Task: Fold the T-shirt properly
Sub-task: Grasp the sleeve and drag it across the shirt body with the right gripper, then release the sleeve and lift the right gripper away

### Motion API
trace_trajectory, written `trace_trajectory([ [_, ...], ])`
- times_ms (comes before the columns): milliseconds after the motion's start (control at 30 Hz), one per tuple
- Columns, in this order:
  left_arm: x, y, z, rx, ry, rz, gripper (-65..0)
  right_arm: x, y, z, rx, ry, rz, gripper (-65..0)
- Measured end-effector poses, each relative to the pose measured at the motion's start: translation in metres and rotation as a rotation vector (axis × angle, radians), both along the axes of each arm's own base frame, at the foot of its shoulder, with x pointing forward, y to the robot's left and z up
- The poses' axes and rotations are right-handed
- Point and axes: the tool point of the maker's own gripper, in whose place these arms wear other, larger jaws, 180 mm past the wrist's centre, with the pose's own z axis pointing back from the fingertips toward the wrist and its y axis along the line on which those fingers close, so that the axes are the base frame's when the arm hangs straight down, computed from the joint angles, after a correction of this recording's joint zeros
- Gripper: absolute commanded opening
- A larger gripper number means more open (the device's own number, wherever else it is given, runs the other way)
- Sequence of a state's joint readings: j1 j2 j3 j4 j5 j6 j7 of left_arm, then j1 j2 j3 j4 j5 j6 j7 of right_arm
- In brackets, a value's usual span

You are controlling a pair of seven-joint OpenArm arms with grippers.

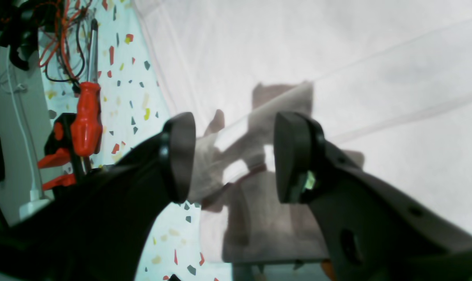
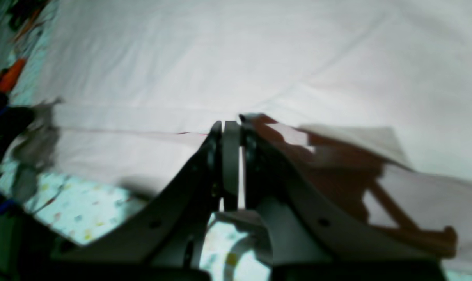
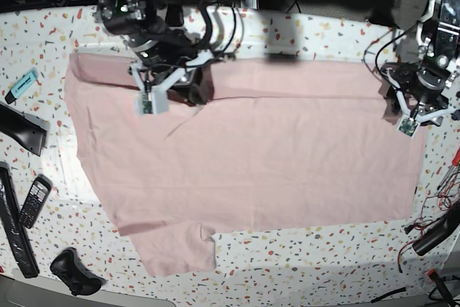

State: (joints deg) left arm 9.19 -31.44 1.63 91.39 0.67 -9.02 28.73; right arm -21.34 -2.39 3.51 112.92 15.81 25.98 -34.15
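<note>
A large pale pink T-shirt lies spread plain side up across a white table flecked with coloured chips; it fills most of the overhead view, with one sleeve jutting out toward 7 o'clock and a strip along the far edge at 12 o'clock folded over onto the body. The right tool sits at about 10 o'clock over that folded strip; in its wrist view the right tool has its fingers pressed together, clamping a fold of the T-shirt, with a raised flap of cloth just beside it. The left tool sits at 3 o'clock at the cloth's side edge; in its wrist view the left tool stands about half open, its two dark pads apart above the hem of the T-shirt, holding nothing. An orange-handled screwdriver lies on the table well to the 9 o'clock side of that view; in the overhead view a black phone rests near 8 o'clock, and a teal marker near 9 o'clock.
</note>
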Motion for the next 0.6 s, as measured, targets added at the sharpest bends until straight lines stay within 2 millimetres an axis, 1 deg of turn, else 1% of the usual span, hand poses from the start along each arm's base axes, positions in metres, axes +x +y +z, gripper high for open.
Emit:
trace_trajectory([
  [167, -0.002, 0.002, -0.002, 0.005, 0.013, 0.008, -34.3, -0.012, 0.026, -0.01, -0.07, 0.037, 0.1, -65.0],
  [267, -0.002, 0.002, -0.002, 0.004, 0.013, 0.007, -34.3, -0.014, 0.03, -0.012, -0.096, 0.034, 0.116, -65.0],
  [333, -0.002, 0.002, -0.002, 0.005, 0.013, 0.008, -34.3, -0.016, 0.027, -0.015, -0.117, 0.04, 0.11, -65.0],
  [467, -0.002, 0.001, -0.002, 0.004, 0.013, 0.007, -34.3, -0.014, 0.01, -0.022, -0.19, 0.048, 0.08, -65.0],
  [600, -0.002, 0.002, -0.002, 0.005, 0.013, 0.008, -34.3, -0.006, -0.011, -0.017, -0.195, 0.014, 0.012, -65.0],
])
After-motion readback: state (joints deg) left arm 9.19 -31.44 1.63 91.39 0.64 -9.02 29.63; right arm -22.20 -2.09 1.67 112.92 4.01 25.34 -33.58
